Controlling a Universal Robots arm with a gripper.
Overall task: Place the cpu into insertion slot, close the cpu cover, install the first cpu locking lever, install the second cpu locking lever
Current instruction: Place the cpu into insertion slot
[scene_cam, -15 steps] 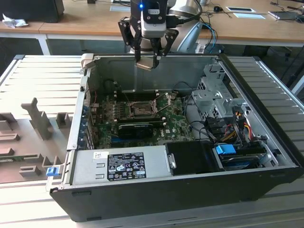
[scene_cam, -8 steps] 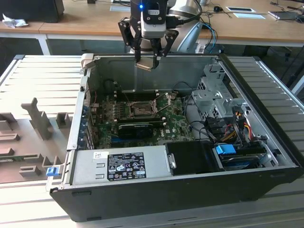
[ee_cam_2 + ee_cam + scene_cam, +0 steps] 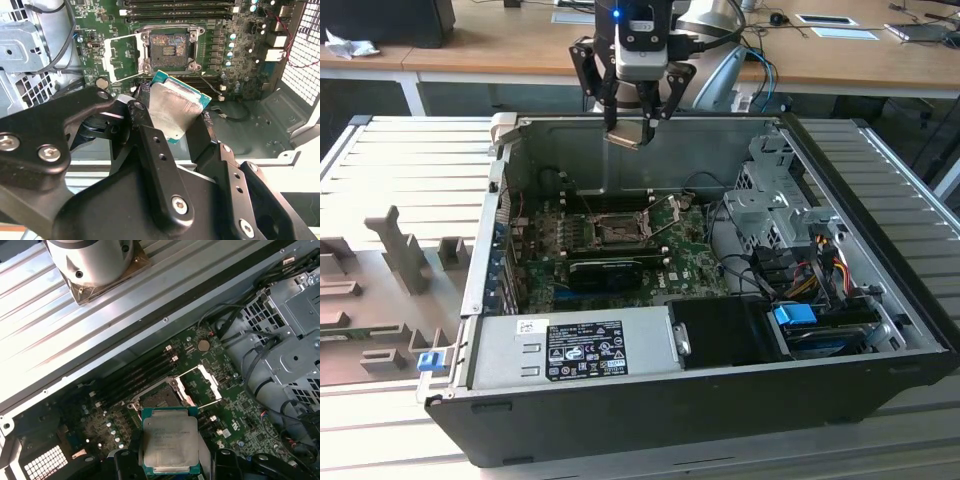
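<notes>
Black end effector (image 3: 172, 119) clamps the cpu (image 3: 177, 102), well apart from the insertion slot (image 3: 167, 47).

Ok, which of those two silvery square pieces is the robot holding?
The solid one: the cpu, pinched in the gripper above the motherboard. The other, the cpu cover, is only a frame with a square hole, swung open beside the socket.

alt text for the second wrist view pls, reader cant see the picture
The end effector grips the cpu, its dull silver top towards the camera, held above a green motherboard. Beyond it the socket sits empty, with the cpu cover open beside it.
</notes>
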